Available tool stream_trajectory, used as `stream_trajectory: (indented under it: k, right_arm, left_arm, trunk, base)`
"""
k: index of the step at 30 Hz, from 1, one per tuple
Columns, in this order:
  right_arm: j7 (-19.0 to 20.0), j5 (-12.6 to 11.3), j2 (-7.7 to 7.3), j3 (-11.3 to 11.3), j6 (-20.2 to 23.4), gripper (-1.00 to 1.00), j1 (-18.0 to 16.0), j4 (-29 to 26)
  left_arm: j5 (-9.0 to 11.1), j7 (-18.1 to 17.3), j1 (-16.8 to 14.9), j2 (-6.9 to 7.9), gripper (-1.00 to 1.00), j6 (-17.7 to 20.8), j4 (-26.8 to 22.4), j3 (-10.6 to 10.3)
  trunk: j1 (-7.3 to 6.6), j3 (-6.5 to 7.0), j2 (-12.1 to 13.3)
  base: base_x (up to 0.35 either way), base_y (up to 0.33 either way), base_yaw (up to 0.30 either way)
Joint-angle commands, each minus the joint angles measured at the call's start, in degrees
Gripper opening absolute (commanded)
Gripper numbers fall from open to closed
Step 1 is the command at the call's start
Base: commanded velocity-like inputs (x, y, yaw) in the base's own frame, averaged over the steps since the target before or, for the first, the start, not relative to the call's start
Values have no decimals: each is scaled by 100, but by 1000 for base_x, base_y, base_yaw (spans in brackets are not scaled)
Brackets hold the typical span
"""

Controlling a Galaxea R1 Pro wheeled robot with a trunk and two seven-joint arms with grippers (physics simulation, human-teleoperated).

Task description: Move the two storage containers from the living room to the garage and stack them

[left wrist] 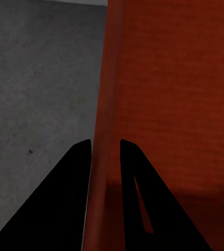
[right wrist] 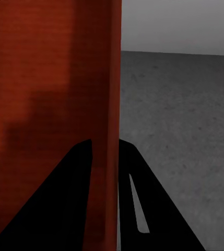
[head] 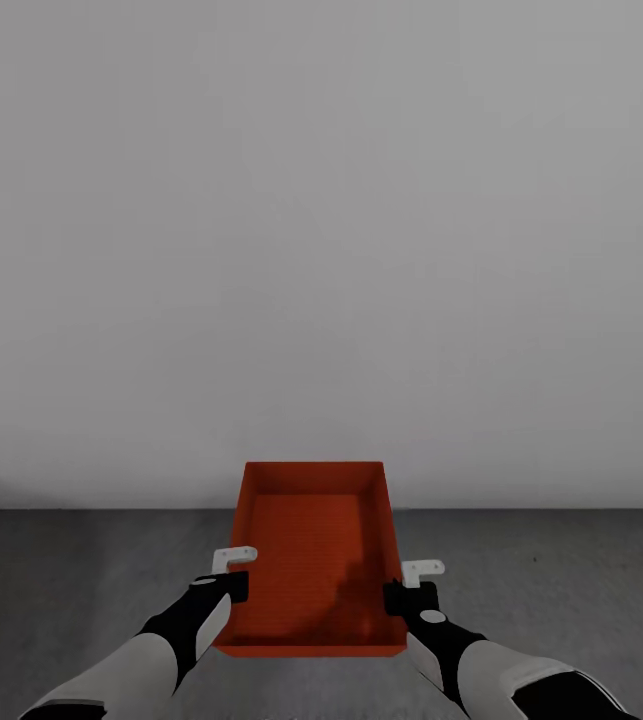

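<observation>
My left gripper (head: 233, 572) is pinched onto the left wall of the storage container (head: 313, 560), one finger inside, one outside, the thin wall filling the narrow gap between them. The container hangs between my arms above the dark grey floor (head: 81, 570), facing the plain white wall (head: 321, 250). It looks empty, light and stiff, though such thin plain walls may flex or slip, so I judge the mid-wall pinches on both long sides a sound hold. My right gripper (head: 413, 590) clamps the right wall likewise. I can read no label or writing.
</observation>
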Motion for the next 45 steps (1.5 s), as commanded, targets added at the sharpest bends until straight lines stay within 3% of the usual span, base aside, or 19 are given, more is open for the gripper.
stream_trajectory:
  k: [1, 45]
  right_arm:
    - [54, 35, 4, -403, -16, -100, -4, 15]
    - [54, 34, 4, -403, -16, -100, -4, 15]
  left_arm:
    - [-25, 44, -5, 4, -100, -414, -33, 219]
    - [-25, 44, -5, 10, -100, -414, -32, 215]
  trunk:
    - [1, -17, -7]
    - [1, -424, -7]
  base:
    - [0, 0, 0]
    - [0, 0, 0]
